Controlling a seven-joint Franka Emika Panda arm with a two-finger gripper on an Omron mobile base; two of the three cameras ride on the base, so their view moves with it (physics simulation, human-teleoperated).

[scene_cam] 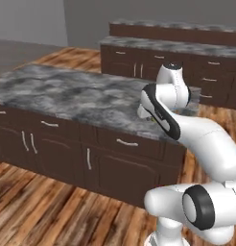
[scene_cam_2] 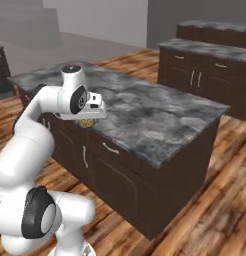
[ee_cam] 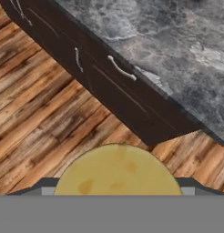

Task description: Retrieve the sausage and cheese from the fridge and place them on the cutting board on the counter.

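Note:
My gripper (scene_cam_2: 86, 121) is shut on the cheese (ee_cam: 117, 168), a round yellow chunk with orange-brown spots that bulges up between the fingertips (ee_cam: 48, 185) in the hand view. From the right base the cheese (scene_cam_2: 85, 123) hangs under the hand at worktop height, just off the front edge of the counter (scene_cam_2: 145, 110). From the left base the cheese (scene_cam: 151, 118) peeks out beside the forearm at the counter's (scene_cam: 67, 93) right end. The hand looks down past the counter top (ee_cam: 177, 41) to the floor. The sausage, the fridge and the cutting board are out of view.
Dark brown cabinet fronts with silver handles (ee_cam: 120, 68) run under the worktop. Wooden floor (scene_cam: 43, 206) surrounds this island. More grey-topped counters (scene_cam: 172, 45) stand behind it, also seen at the back right (scene_cam_2: 210, 47).

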